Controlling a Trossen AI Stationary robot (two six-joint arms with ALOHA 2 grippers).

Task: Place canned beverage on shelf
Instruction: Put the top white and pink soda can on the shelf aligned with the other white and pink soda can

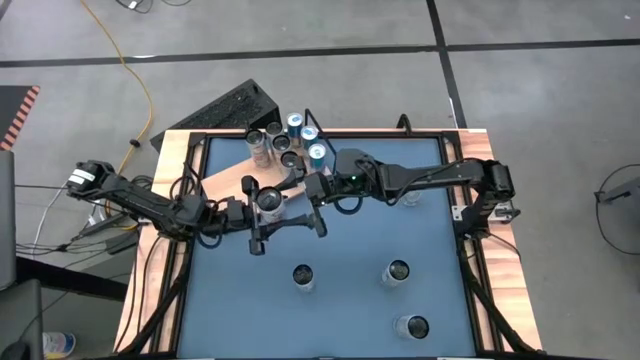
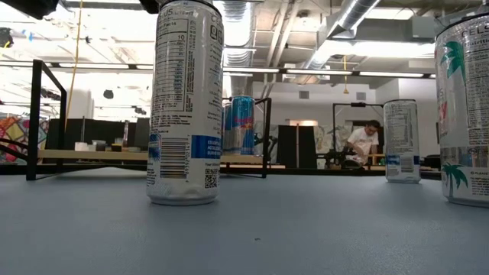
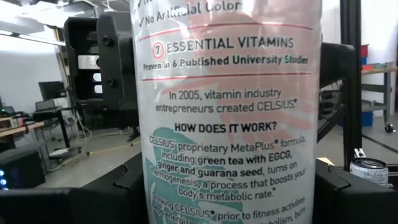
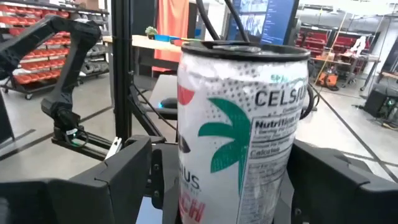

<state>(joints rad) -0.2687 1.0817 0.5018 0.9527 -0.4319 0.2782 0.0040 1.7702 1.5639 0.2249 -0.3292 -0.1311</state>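
Both tools meet near the middle of the blue table [image 1: 350,300], just in front of the shelf [image 1: 228,178]; the left tool [image 1: 268,200] has a Celsius can [image 1: 269,199] upright between its fingers, the label filling the left wrist view [image 3: 230,118], with dark fingers [image 3: 118,193] close on either side; the right tool [image 1: 316,188] reaches in from the other side, and its wrist view shows the same kind of can [image 4: 242,124] between its spread fingers [image 4: 124,180], though whether they press it I cannot tell; the shelf at the table's far left corner carries a cluster of cans [image 1: 285,140]; three more cans [image 1: 398,272] stand apart on the near table.
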